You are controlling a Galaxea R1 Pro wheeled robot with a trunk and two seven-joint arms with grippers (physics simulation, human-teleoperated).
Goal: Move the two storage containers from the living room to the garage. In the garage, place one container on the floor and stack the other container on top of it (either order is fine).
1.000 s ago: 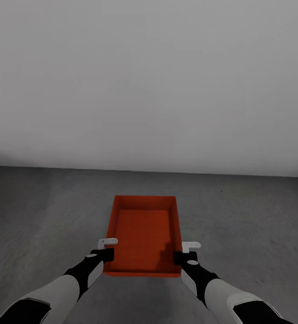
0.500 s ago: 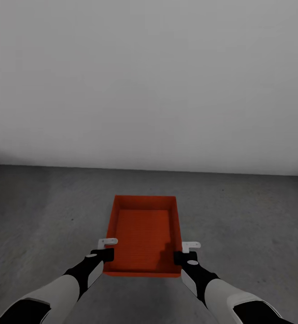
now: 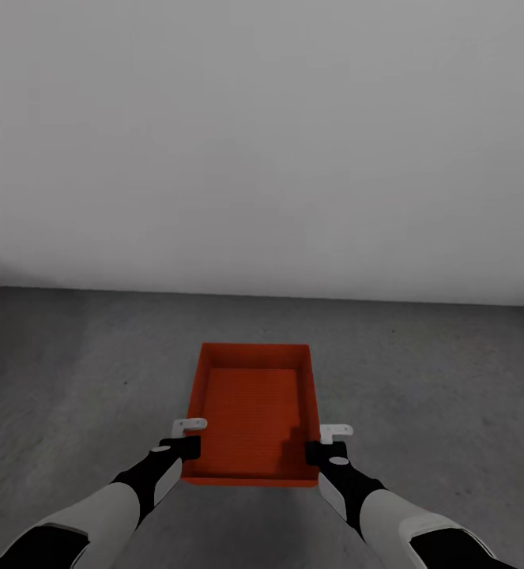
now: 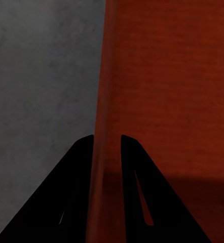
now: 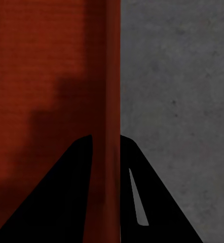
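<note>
One orange-red storage container (image 3: pixel 254 411), open-topped and empty, hangs between my two arms over the garage's dark concrete floor (image 3: pixel 451 379). My left gripper (image 3: pixel 189 438) is shut on its left side wall near the front corner. In the left wrist view that thin wall (image 4: pixel 109 91) runs between the black fingers of the left gripper (image 4: pixel 107 139). My right gripper (image 3: pixel 325 442) is shut on the right side wall in the same way. In the right wrist view the wall (image 5: pixel 109 76) passes between the fingers of the right gripper (image 5: pixel 106 136).
A plain white-grey wall (image 3: pixel 262 142) stands straight ahead and meets the floor a short way beyond the container. Rough grey concrete (image 4: pixel 41 76) stretches left and right of the bin and shows beside it in the right wrist view (image 5: pixel 178 76).
The line where wall meets floor has crept slightly up the picture, so the camera has shifted. Container and both grippers keep the same place in the view.
</note>
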